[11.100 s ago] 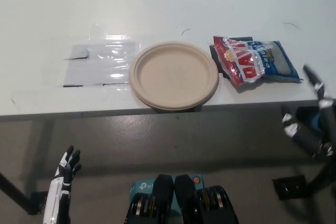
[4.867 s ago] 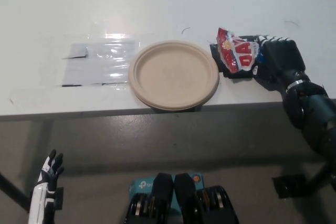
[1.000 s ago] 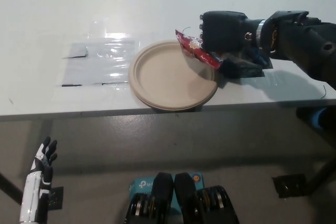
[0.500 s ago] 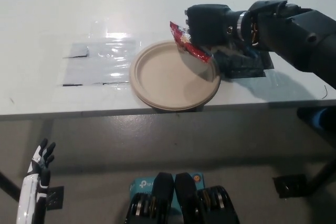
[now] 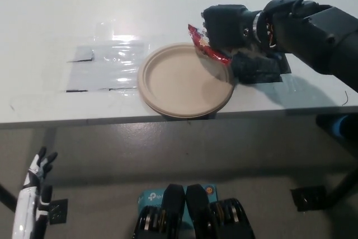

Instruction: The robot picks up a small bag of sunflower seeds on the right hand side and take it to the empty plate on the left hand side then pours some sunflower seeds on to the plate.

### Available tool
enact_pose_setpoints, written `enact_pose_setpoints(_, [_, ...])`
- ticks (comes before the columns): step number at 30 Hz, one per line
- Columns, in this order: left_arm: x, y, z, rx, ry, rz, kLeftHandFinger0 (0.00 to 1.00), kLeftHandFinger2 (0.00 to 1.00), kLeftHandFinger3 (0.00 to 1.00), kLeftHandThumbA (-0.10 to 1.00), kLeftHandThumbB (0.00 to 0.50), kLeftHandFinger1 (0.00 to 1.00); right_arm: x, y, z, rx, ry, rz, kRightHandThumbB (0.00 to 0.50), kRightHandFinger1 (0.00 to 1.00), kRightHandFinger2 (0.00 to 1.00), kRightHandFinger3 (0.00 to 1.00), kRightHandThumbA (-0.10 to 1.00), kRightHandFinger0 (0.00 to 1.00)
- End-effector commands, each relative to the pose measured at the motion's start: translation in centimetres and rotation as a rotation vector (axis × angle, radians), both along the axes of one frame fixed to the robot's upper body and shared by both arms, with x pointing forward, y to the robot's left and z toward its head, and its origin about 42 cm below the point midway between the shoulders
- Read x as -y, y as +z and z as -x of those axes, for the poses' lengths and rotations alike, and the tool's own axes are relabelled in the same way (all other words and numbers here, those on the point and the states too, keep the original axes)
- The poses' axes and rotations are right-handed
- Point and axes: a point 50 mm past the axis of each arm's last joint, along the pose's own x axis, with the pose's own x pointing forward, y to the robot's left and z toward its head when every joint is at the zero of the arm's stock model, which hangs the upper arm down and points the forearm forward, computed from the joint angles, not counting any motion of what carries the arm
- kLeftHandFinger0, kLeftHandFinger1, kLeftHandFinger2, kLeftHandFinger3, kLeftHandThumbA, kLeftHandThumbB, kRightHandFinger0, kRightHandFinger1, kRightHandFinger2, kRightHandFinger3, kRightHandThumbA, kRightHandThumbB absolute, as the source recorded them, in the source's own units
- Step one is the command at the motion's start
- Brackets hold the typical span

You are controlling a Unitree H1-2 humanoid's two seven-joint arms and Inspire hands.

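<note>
Right now my right hand (image 5: 226, 25) is clamped around the seed bag (image 5: 208, 47), whose red end slants down-left over the plate (image 5: 182, 82)'s far right rim. Centre of plate lies further left. My left hand (image 5: 34, 180), fingers spread, holding nothing, hangs out in front of the table's near edge.

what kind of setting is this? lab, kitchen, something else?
Most likely a lab or test room, not a kitchen. A plain white table stands on a bare grey floor, with clear plastic sheets stuck to the tabletop beside one empty plate. No cookware or kitchen fittings in view.
</note>
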Motion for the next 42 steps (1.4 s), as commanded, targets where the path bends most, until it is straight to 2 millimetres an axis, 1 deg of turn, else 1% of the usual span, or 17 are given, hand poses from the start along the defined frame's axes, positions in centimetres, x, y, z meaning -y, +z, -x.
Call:
enact_pose_setpoints(1, [0.4, 0.4, -0.3, 0.042, -0.007, -0.030, 1.00, 0.89, 1.00, 1.00, 0.109, 0.99, -0.9, 5.6, -0.8, 0.160, -0.007, 0.091, 0.474, 0.00, 0.04, 0.29, 0.18, 0.00])
enact_pose_setpoints(3, [0.7, 0.1, -0.5, 0.045, -0.015, -0.021, 1.00, 0.88, 1.00, 1.00, 0.121, 0.98, -1.4, 6.3, -0.7, 0.165, 0.029, 0.103, 0.495, 0.00, 0.01, 0.20, 0.17, 0.00])
enact_pose_setpoints(4, [0.8, 0.0, -0.4, 0.045, -0.010, -0.026, 1.00, 0.88, 1.00, 1.00, 0.142, 0.97, -2.1, 7.2, -0.4, 0.160, 0.064, 0.128, 0.463, 0.00, 0.05, 0.22, 0.11, 0.00])
enact_pose_setpoints(7, [0.9, -0.1, 0.0, 0.050, 0.006, -0.025, 1.00, 0.86, 1.00, 1.00, 0.180, 0.95, -2.7, 8.3, -0.2, 0.149, 0.152, 0.149, 0.500, 0.00, 0.01, 0.12, 0.17, 0.00])
enact_pose_setpoints(8, [0.8, -0.3, 0.2, 0.053, 0.011, -0.032, 0.99, 0.85, 1.00, 1.00, 0.173, 0.94, -2.9, 8.7, -0.1, 0.140, 0.184, 0.157, 0.447, 0.00, 0.00, 0.09, 0.09, 0.00])
enact_pose_setpoints(10, [0.8, -0.5, 0.6, 0.050, 0.016, -0.037, 0.99, 0.84, 1.00, 1.00, 0.172, 0.94, -2.9, 8.7, 0.1, 0.121, 0.221, 0.157, 0.430, 0.00, 0.05, 0.06, 0.09, 0.00])
enact_pose_setpoints(11, [0.8, -0.7, 1.0, 0.046, 0.019, -0.036, 0.98, 0.83, 1.00, 1.00, 0.187, 0.92, -2.9, 8.4, 0.2, 0.093, 0.244, 0.146, 0.404, 0.00, 0.18, 0.04, 0.08, 0.00])
enact_pose_setpoints(14, [0.8, -0.9, 1.3, 0.049, 0.019, -0.047, 0.97, 0.83, 1.00, 1.00, 0.222, 0.90, -2.6, 8.1, 0.4, 0.074, 0.289, 0.131, 0.375, 0.01, 0.34, 0.08, 0.10, 0.00])
enact_pose_setpoints(18, [0.6, -1.0, 1.8, 0.057, 0.012, -0.065, 0.92, 0.81, 1.00, 1.00, 0.254, 0.87, -2.6, 8.7, 0.5, 0.073, 0.316, 0.141, 0.326, 0.04, 0.42, 0.14, -0.02, 0.00])
enact_pose_setpoints(22, [0.7, -0.8, 1.7, 0.066, 0.019, -0.083, 0.91, 0.80, 1.00, 1.00, 0.234, 0.84, -2.4, 10.2, 0.6, 0.101, 0.355, 0.184, 0.372, 0.00, 0.37, 0.15, -0.06, 0.00])
enact_pose_setpoints(25, [0.5, -0.6, 1.6, 0.083, 0.020, -0.076, 0.91, 0.79, 1.00, 1.00, 0.254, 0.83, -2.5, 11.2, 0.7, 0.084, 0.325, 0.189, 0.329, 0.02, 0.35, 0.22, -0.09, 0.00])
enact_pose_setpoints(30, [0.5, -0.4, 1.6, 0.086, 0.025, -0.074, 0.94, 0.77, 1.00, 1.00, 0.266, 0.83, -2.4, 11.5, 0.6, 0.072, 0.271, 0.148, 0.258, 0.00, 0.20, 0.30, -0.10, 0.00])
enact_pose_setpoints(35, [0.5, -0.5, 1.6, 0.084, 0.020, -0.070, 0.93, 0.76, 1.00, 1.00, 0.274, 0.82, -2.4, 12.2, 0.3, 0.103, 0.256, 0.118, 0.312, 0.00, 0.06, 0.29, -0.10, 0.00])
enact_pose_setpoints(38, [0.6, -0.6, 1.9, 0.082, 0.027, -0.072, 0.93, 0.77, 1.00, 1.00, 0.277, 0.82, -2.6, 12.3, 0.1, 0.115, 0.259, 0.117, 0.304, 0.07, 0.14, 0.36, -0.10, 0.00])
enact_pose_setpoints(39, [0.6, -0.6, 1.9, 0.084, 0.028, -0.076, 0.93, 0.77, 1.00, 1.00, 0.285, 0.81, -2.6, 12.3, 0.1, 0.114, 0.255, 0.108, 0.303, 0.05, 0.19, 0.47, -0.10, 0.00])
enact_pose_setpoints(40, [0.1, -0.4, 2.0, 0.082, 0.025, -0.086, 0.94, 0.77, 1.00, 1.00, 0.285, 0.81, -2.5, 12.3, 0.0, 0.135, 0.262, 0.055, 0.321, 0.01, 0.07, 0.37, -0.10, 0.00])
enact_pose_setpoints(42, [0.7, -0.6, 1.9, 0.094, 0.020, -0.074, 0.96, 0.75, 1.00, 1.00, 0.282, 0.80, -1.9, 13.8, -0.4, 0.186, 0.228, -0.008, 0.323, 0.03, 0.04, 0.29, -0.10, 0.00])
